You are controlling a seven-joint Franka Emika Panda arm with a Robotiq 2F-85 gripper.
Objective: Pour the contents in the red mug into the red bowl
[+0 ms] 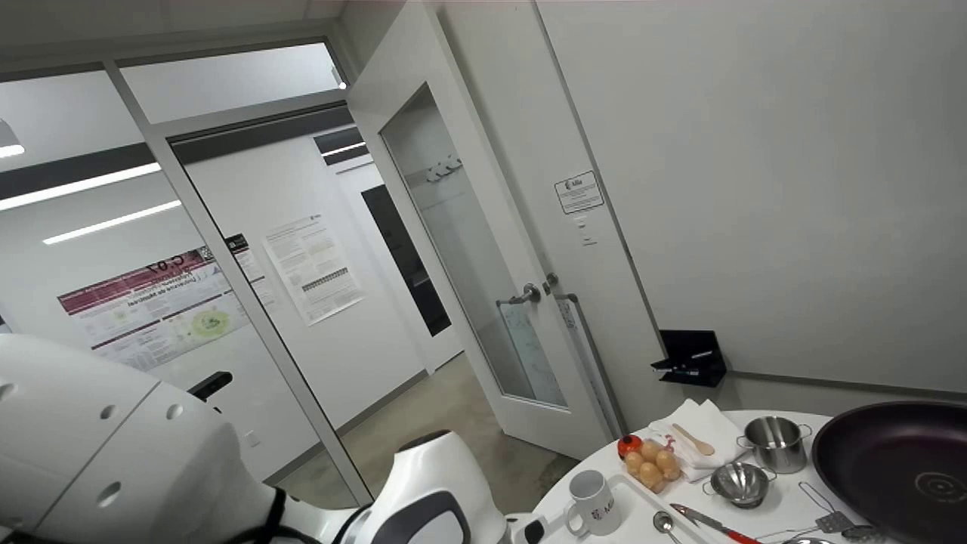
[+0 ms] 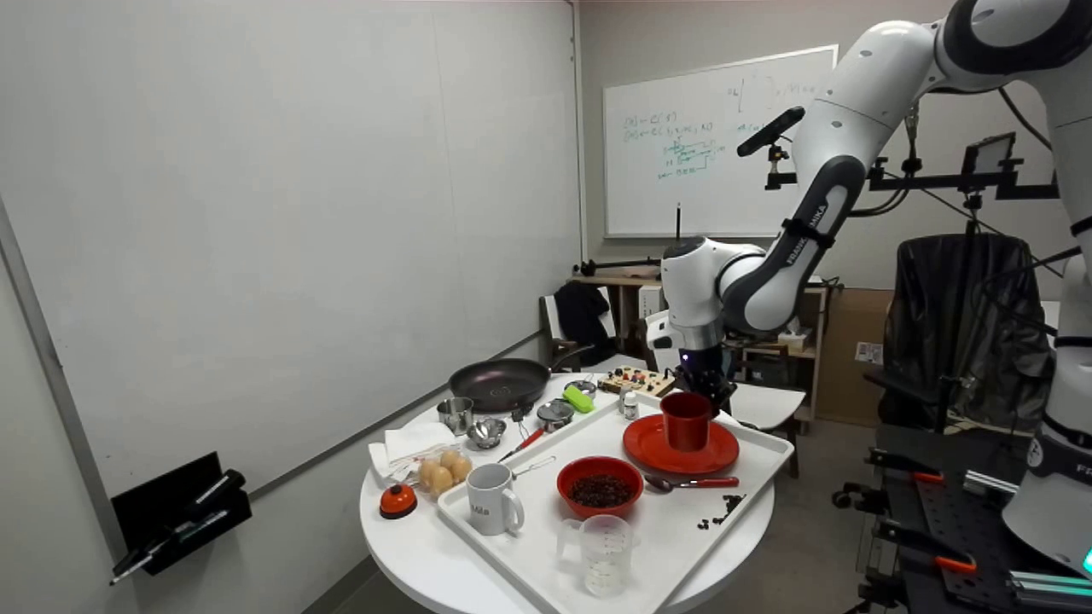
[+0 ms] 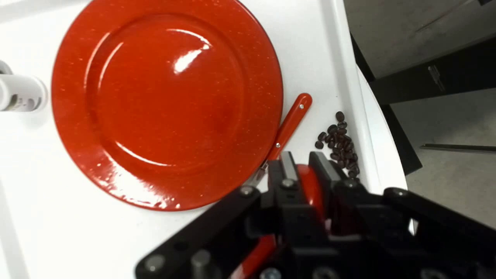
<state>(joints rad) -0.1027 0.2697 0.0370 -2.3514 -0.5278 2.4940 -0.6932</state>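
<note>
Glossy red cylindrical mug (image 2: 687,426): raised near the round, glossy red plate (image 3: 166,97); in an exterior view it shows in front of the plate.
Mug's look: bright, even red, smooth straight sides, upright with the mouth upward; what it contains is hidden.
Black two-fingered end effector (image 3: 303,164): clamped on a red strip of the mug, as the wrist view shows, near the plate's edge.
Round red bowl (image 2: 601,466): near the plate, with dark brown beans (image 2: 600,492) inside.
Red-handled metal spoon (image 3: 288,128): just beside the plate.
Loose beans (image 3: 341,147): a small dark heap, farther from the plate than the spoon.
Grey-white mug with dark lettering (image 2: 489,499): well apart from the plate, beyond the bowl.
White rectangular tray (image 2: 665,516): under the plate, on the round white surface (image 2: 401,541).
</note>
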